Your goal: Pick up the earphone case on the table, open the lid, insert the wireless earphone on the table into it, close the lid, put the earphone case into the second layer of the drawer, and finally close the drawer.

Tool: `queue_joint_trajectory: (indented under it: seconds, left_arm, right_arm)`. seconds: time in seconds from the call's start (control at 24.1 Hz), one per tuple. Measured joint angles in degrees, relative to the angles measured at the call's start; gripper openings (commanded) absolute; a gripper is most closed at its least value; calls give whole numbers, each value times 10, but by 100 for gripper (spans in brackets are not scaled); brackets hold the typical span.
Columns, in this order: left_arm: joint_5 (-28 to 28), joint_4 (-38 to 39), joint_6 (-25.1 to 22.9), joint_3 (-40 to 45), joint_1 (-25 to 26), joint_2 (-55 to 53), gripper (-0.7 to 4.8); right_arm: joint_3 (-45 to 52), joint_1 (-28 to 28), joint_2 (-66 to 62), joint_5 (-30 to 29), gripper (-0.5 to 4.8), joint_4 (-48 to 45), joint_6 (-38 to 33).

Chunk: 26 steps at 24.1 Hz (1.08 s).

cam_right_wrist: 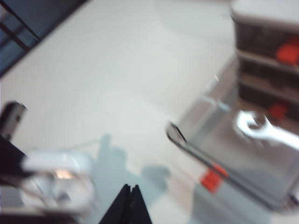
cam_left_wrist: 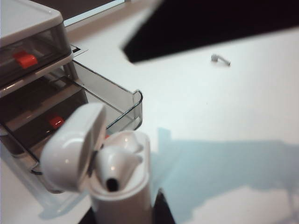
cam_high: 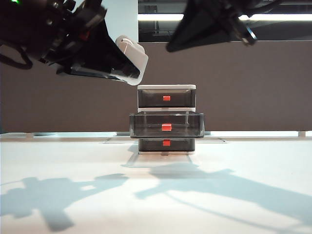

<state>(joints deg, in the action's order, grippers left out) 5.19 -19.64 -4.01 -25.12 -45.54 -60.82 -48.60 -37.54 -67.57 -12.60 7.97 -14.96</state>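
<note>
While left gripper [cam_high: 124, 73] at ten o'clock clamps earphone case [cam_left_wrist: 119, 186], lid [cam_left_wrist: 74, 144] open for loading, we keep right gripper [cam_right_wrist: 129, 205] shut, empty; earphone [cam_left_wrist: 220, 59] waits on table [cam_high: 234, 204]; middle drawer [cam_high: 166, 125] open.

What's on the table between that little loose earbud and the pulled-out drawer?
Nothing: in the left wrist view only bare white table lies between the earphone and the open second drawer.

The drawer [cam_high: 166, 119] is faced low from the surface [cam_high: 156, 195] front; it is shared, obliquely from above, by both wrist views.
</note>
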Motion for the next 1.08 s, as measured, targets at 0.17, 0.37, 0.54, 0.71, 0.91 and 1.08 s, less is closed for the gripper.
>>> queue_joint_trajectory:
  seconds: [0.17, 0.37, 0.54, 0.71, 0.91, 1.08]
  left_arm:
    - [0, -3, 52, -1, 0, 0, 12]
    - [0, -3, 107, -7, 0, 1, 12]
    - [0, -1, 127, -7, 0, 1, 12]
    - [0, 5, 129, -7, 0, 1, 12]
    - [0, 7, 129, -7, 0, 1, 12]
    - [0, 8, 129, -7, 0, 1, 12]
  right_arm:
    - [-5, 24, 21, 21, -6, 68, 0]
    - [-12, 92, 54, 25, -5, 157, 14]
    - [-29, 149, 59, 33, -6, 248, 49]
    - [-42, 199, 59, 40, -6, 299, 70]
    - [-49, 280, 59, 42, -5, 362, 82]
    - [-50, 327, 52, 42, -5, 410, 116]
